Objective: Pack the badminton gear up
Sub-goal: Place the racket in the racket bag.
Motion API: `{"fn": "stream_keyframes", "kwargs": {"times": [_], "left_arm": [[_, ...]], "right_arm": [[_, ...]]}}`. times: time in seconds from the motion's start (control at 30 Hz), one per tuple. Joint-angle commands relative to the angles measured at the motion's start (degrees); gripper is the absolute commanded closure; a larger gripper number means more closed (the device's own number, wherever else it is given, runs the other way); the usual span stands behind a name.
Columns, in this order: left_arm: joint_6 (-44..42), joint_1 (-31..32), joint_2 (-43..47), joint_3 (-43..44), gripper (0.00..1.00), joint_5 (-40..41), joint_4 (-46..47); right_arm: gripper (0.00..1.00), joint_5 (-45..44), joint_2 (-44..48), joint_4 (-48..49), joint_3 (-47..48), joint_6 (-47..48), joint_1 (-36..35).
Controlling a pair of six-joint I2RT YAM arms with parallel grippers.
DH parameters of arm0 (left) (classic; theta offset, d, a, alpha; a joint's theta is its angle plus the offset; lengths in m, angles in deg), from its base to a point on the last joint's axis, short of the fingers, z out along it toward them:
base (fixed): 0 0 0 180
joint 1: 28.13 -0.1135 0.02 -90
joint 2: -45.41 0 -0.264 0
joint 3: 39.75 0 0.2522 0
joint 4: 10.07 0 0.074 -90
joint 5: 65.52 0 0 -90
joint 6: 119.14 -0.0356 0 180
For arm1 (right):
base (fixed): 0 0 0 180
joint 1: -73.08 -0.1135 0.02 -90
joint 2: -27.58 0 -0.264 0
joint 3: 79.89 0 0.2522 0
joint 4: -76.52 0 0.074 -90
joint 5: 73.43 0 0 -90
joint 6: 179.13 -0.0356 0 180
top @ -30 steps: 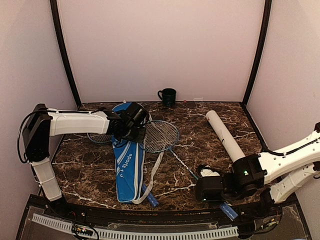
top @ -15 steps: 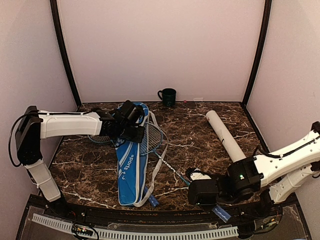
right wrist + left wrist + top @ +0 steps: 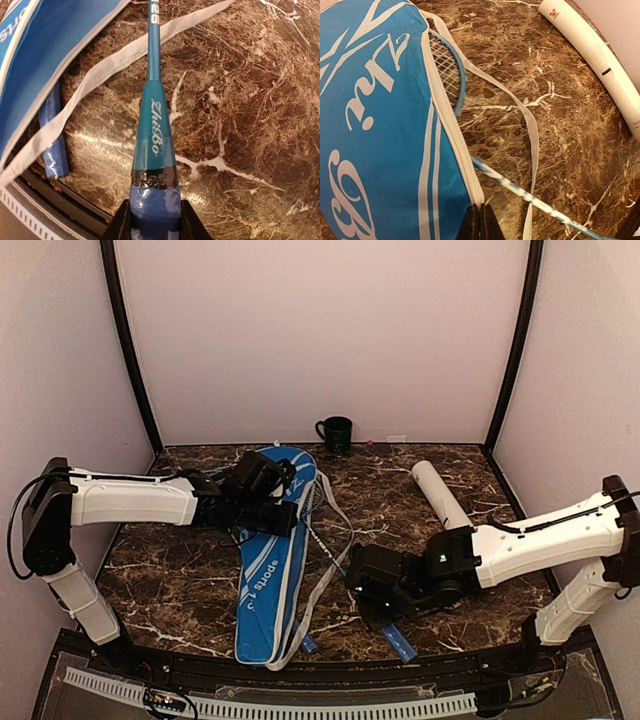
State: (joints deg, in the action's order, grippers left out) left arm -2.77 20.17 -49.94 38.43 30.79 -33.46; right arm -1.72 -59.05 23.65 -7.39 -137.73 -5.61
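The blue racket-shaped cover (image 3: 266, 565) with white lettering lies lengthwise at centre left. My left gripper (image 3: 288, 518) is shut on the cover's white-trimmed right edge (image 3: 476, 197), fingertips pressed together in the left wrist view (image 3: 481, 221). One racket's head (image 3: 451, 70) is partly under the cover, and its shaft (image 3: 530, 197) runs out to the right. My right gripper (image 3: 366, 592) is shut on that racket's blue handle (image 3: 152, 150). A second blue handle (image 3: 53, 145) sticks out of the cover's near end. The white tube (image 3: 441, 496) lies at the right. No shuttlecocks are in view.
A dark green mug (image 3: 335, 432) stands at the back wall. The cover's white strap (image 3: 326, 575) passes under the racket shaft on the marble table (image 3: 170, 570). The table's near edge with a black rail (image 3: 55, 200) is close to the right gripper.
My right gripper has moved left and away from the near edge with the racket handle, sliding the racket head in under the cover. The cover has swung and my left gripper has shifted with its edge.
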Motion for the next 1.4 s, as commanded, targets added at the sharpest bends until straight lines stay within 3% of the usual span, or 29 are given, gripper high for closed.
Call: {"fn": "stream_keyframes", "kwargs": {"times": [0.0,0.6,0.8,1.17,1.37], "left_arm": [[2.5,2.3,0.8,-0.4,1.0,-1.4,5.1],[5.8,4.5,-2.7,-2.1,1.0,-0.1,11.3],[5.8,4.4,-3.6,-3.1,1.0,1.9,10.8],[5.8,2.8,-6.0,-3.8,1.0,2.5,9.6],[5.0,1.9,-5.8,-3.6,1.0,1.5,9.4]], "right_arm": [[1.0,-1.1,-2.7,7.0,5.0,-2.7,2.3],[1.0,-1.6,-16.5,15.3,15.2,-6.0,7.2],[1.0,2.1,-21.8,18.0,16.9,-4.9,8.7],[0.59,8.6,-20.2,20.6,11.8,-1.9,8.8],[0.46,11.9,-16.2,22.0,5.3,0.1,8.8]]}}
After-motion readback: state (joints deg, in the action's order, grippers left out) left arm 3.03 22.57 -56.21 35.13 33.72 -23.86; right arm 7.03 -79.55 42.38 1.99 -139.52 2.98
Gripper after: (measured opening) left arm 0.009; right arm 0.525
